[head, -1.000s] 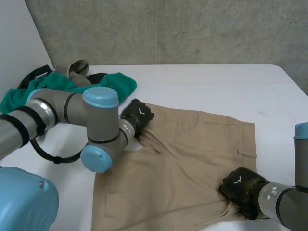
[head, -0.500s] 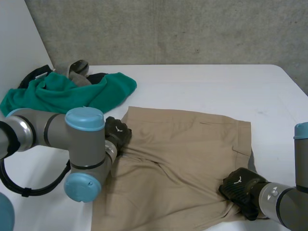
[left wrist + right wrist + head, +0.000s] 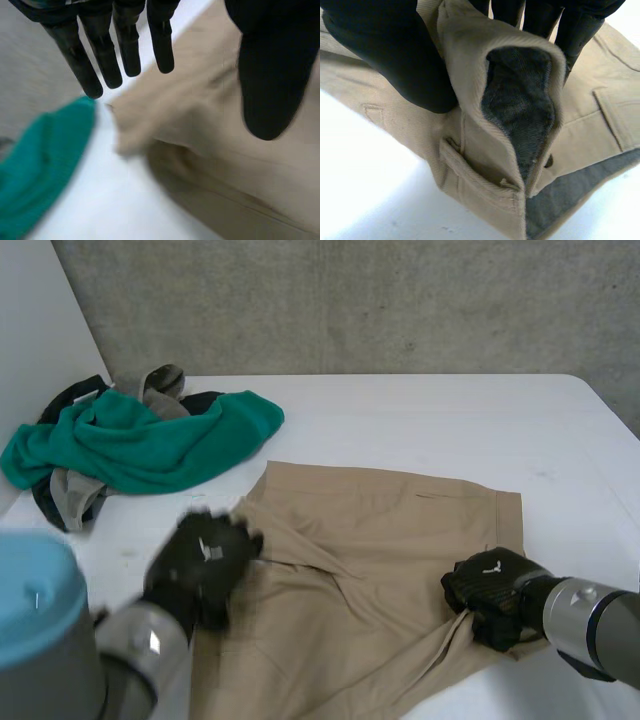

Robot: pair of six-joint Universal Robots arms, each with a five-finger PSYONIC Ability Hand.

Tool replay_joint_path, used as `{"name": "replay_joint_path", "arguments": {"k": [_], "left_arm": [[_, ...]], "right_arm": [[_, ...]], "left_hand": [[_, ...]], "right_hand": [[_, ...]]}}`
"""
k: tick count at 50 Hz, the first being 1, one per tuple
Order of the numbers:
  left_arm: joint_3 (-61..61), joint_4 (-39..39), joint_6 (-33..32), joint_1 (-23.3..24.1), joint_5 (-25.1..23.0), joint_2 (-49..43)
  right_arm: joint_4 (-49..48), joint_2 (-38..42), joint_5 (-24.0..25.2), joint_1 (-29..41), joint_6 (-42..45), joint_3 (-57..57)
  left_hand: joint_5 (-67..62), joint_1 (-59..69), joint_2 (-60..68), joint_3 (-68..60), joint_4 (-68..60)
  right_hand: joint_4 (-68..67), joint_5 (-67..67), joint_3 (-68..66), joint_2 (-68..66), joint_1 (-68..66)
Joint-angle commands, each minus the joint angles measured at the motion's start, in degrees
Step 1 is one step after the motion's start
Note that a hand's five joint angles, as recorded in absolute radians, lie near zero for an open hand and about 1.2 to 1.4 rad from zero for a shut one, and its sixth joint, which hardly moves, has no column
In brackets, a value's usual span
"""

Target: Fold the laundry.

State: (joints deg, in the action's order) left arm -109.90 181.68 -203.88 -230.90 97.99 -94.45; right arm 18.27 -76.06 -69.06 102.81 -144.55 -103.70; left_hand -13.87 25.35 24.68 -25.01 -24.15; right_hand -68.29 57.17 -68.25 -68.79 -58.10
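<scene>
Tan shorts (image 3: 380, 550) lie spread on the white table. My left hand (image 3: 200, 562) hovers over their left edge, near the corner. In the left wrist view that hand (image 3: 125, 45) has straight fingers and a spread thumb, with nothing between them and the tan cloth (image 3: 215, 130) lying under it. My right hand (image 3: 488, 590) is at the shorts' near right edge. In the right wrist view its thumb (image 3: 385, 55) and fingers pinch a raised fold of the waistband (image 3: 470, 60), and the dark grey lining (image 3: 522, 115) shows inside the fold.
A heap of laundry sits at the table's far left, with a green garment (image 3: 150, 445) on top and grey and black pieces under it. The green cloth (image 3: 45, 155) lies just beyond my left fingertips. Bare table (image 3: 450, 420) stretches behind the shorts.
My left hand dragged the shorts' far left corner leftward, then let go, opened and drew back toward the near left. My right hand lifted its pinched edge slightly and shifted left.
</scene>
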Motion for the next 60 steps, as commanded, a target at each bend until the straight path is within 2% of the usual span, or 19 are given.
{"name": "replay_joint_path", "arguments": {"k": [1, 4, 10, 13, 14, 17, 21, 25, 29, 34, 39, 43, 44, 45, 47, 48, 49, 55, 60], "left_arm": [[-4.2, -7.9, 9.2, 4.5, -0.2, 0.6], [-4.4, -9.7, 12.6, 5.3, -0.5, 0.1], [-4.6, -9.8, 13.3, 6.0, -0.3, -2.9], [-3.7, -8.7, 13.2, 6.2, 0.1, -5.7], [-3.0, -7.1, 13.2, 6.0, 0.2, -6.7], [-1.7, -3.6, 13.0, 5.9, 0.3, -8.1], [2.6, 0.5, 8.1, 5.4, 0.4, -13.8], [12.9, 5.1, -3.9, 3.1, 1.3, -19.4], [24.4, 15.4, -14.0, -0.2, 2.6, -24.5], [41.6, 28.3, -25.2, -3.1, 2.4, -36.9], [54.2, 28.9, -27.5, -4.3, 1.0, -47.7], [60.0, 29.3, -27.4, -4.3, -3.2, -53.5], [60.8, 29.3, -27.3, -4.3, -4.0, -54.4], [61.2, 29.3, -27.1, -4.3, -4.7, -55.2], [61.4, 29.3, -26.1, -4.3, -5.8, -56.4], [61.0, 29.3, -25.8, -4.3, -5.8, -56.5], [60.1, 29.3, -24.7, -4.2, -5.9, -56.3], [54.1, 29.7, -19.7, -3.7, -6.2, -51.2], [48.6, 29.8, -16.7, -3.6, -5.9, -45.0]], "right_arm": [[-0.5, 0.0, 0.1, -1.6, -1.8, 0.7], [-0.9, 0.0, 0.1, -2.0, -1.9, 0.7], [-2.3, 0.1, -0.1, -2.5, -3.2, 0.6], [-2.3, 0.1, 0.0, -2.7, -3.5, 0.6], [-2.3, 0.1, 0.0, -2.7, -3.5, 0.6], [-2.4, 0.0, -0.1, -2.6, -3.5, 0.8], [-2.8, 0.0, -0.1, -2.3, -2.5, 2.6], [-6.7, 0.9, -0.1, -1.7, -2.5, 6.9], [-13.1, 3.0, -0.5, -1.6, -2.3, 12.5], [-21.0, 11.8, -1.4, -1.6, -2.5, 20.4], [-27.0, 21.1, -4.9, -1.2, -1.1, 27.8], [-31.0, 28.8, -9.2, 1.2, 4.0, 33.6], [-32.8, 31.6, -10.5, 1.9, 6.9, 35.3], [-33.7, 32.8, -11.0, 2.3, 8.3, 35.9], [-35.9, 34.8, -11.9, 2.7, 10.8, 36.6], [-38.3, 36.0, -12.8, 3.1, 12.5, 36.9], [-39.5, 36.1, -13.3, 3.2, 12.9, 36.9], [-41.6, 31.4, -18.2, 4.2, 8.9, 35.3], [-35.1, 21.7, -19.4, 3.5, 0.7, 30.7]], "left_hand": [[-2.7, 1.2, 1.8, -1.5, -2.4], [-2.8, 1.4, 2.0, -1.7, -2.6], [-4.2, 2.7, 3.4, -3.0, -3.9], [-22.6, 21.1, 21.8, -21.5, -22.3], [-36.0, 34.5, 35.2, -34.9, -35.7], [-56.1, 54.6, 55.2, -54.9, -55.8], [-56.1, 54.7, 55.3, -55.0, -55.9], [-56.1, 54.7, 55.3, -55.0, -55.9], [-56.1, 54.7, 55.3, -55.0, -55.9], [-56.1, 54.7, 55.3, -55.0, -55.9], [-56.1, 54.7, 55.3, -55.0, -55.9], [-56.1, 54.7, 55.3, -55.0, -55.9], [-56.1, 54.7, 55.3, -55.0, -55.9], [-56.1, 54.7, 55.3, -55.0, -55.9], [-26.6, 25.1, 25.7, -25.4, -26.3], [-9.6, 8.1, 8.7, -8.4, -9.3], [13.9, -15.3, -14.7, 15.0, 14.1], [13.9, -15.3, -14.7, 15.0, 14.1], [13.9, -15.3, -14.7, 15.0, 14.1]], "right_hand": [[-11.7, 12.8, -11.7, -11.2, -21.9], [-11.7, 12.8, -11.7, -11.2, -21.9], [-11.7, 12.8, -11.7, -11.2, -21.9], [-11.7, 12.8, -11.7, -11.2, -21.9], [-11.7, 12.8, -11.7, -11.2, -21.9], [-11.7, 12.8, -11.7, -11.2, -21.9], [-11.7, 12.8, -11.7, -11.2, -21.9], [-11.7, 12.8, -11.7, -11.2, -21.9], [-11.7, 12.8, -11.7, -11.2, -21.9], [-11.7, 12.8, -11.7, -11.2, -21.9], [-11.7, 12.8, -11.7, -11.2, -21.9], [-11.7, 12.8, -11.7, -11.2, -21.9], [-5.9, 7.1, -6.0, -5.4, -16.1], [7.1, -6.0, 7.1, 7.6, -3.1], [34.9, -33.7, 34.8, 35.4, 24.7], [57.6, -56.5, 57.6, 58.1, 47.5], [58.3, -57.2, 58.3, 58.8, 48.1], [58.3, -57.2, 58.3, 58.8, 48.1], [58.3, -57.2, 58.3, 58.8, 48.1]]}}
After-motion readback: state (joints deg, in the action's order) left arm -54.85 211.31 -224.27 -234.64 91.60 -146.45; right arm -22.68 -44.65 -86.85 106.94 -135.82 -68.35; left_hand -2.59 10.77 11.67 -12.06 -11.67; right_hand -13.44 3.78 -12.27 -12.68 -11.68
